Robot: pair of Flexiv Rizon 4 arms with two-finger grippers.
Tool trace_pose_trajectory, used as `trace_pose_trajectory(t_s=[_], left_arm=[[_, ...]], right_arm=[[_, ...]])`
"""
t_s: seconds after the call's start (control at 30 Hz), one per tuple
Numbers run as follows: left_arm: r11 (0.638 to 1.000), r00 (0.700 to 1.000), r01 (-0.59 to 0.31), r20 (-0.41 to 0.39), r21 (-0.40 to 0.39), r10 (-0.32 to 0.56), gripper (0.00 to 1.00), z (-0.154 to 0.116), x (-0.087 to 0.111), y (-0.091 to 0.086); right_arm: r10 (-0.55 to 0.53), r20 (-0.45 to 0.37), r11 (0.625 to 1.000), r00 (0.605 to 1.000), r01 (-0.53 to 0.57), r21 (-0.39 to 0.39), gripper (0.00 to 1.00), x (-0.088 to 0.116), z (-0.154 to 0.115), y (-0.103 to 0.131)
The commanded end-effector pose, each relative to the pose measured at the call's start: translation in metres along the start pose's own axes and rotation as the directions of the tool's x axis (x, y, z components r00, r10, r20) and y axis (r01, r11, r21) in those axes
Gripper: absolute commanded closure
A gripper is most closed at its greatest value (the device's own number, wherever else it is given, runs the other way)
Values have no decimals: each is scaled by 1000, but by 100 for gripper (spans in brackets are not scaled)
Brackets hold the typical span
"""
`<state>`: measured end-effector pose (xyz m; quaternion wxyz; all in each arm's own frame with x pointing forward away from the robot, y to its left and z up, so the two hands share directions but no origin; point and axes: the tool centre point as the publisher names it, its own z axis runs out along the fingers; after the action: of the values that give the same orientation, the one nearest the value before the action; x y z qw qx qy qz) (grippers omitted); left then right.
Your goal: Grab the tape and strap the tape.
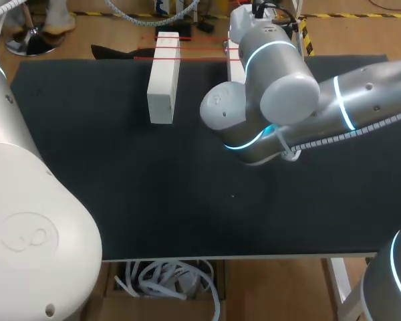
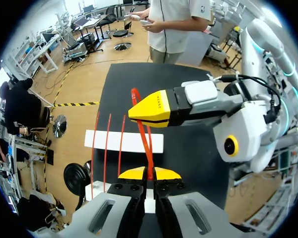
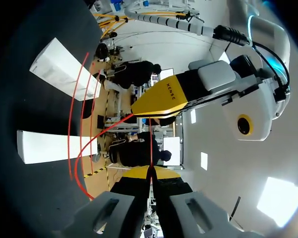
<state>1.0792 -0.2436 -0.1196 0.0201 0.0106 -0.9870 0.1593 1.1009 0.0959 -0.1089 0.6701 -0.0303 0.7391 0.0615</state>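
Thin red tape [image 2: 144,136] runs from between my left gripper's [image 2: 149,173] shut fingertips up to my right gripper [image 2: 150,110], which hangs just ahead with its yellow tips shut on the same strand. In the right wrist view the red tape [image 3: 77,148] curves off from my right gripper [image 3: 150,172], shut on it, toward my left gripper [image 3: 159,101]. More red strands [image 1: 180,47] cross two white blocks [image 1: 164,77] at the table's far side. Both grippers are beyond the top edge of the head view.
The second white block [image 1: 236,69] is partly hidden behind my right arm. The black table [image 1: 154,200] spreads out in front of the blocks. My left arm [image 1: 27,227] fills the near left corner.
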Motion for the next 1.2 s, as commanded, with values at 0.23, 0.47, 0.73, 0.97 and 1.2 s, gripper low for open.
trace_pose_trajectory(t_s=[0.23,0.47,0.73,0.97,1.2], left_arm=[[1000,1000,1,-1,-5,-2,100,-1,0,-1],[1000,1000,1,-1,-5,-2,100,-1,0,-1],[1000,1000,1,-1,-5,-2,100,-1,0,-1],[1000,1000,1,-1,-5,-2,100,-1,0,-1],[1000,1000,1,-1,-5,-2,100,-1,0,-1]], right_arm=[[-20,4,1000,1000,20,14,100,0,4,4],[-27,2,1000,1000,27,12,100,1,4,7],[-32,-1,999,999,32,9,100,1,3,10],[-42,1,999,999,42,18,100,2,1,10],[-62,22,998,998,62,32,100,-3,-1,9]])
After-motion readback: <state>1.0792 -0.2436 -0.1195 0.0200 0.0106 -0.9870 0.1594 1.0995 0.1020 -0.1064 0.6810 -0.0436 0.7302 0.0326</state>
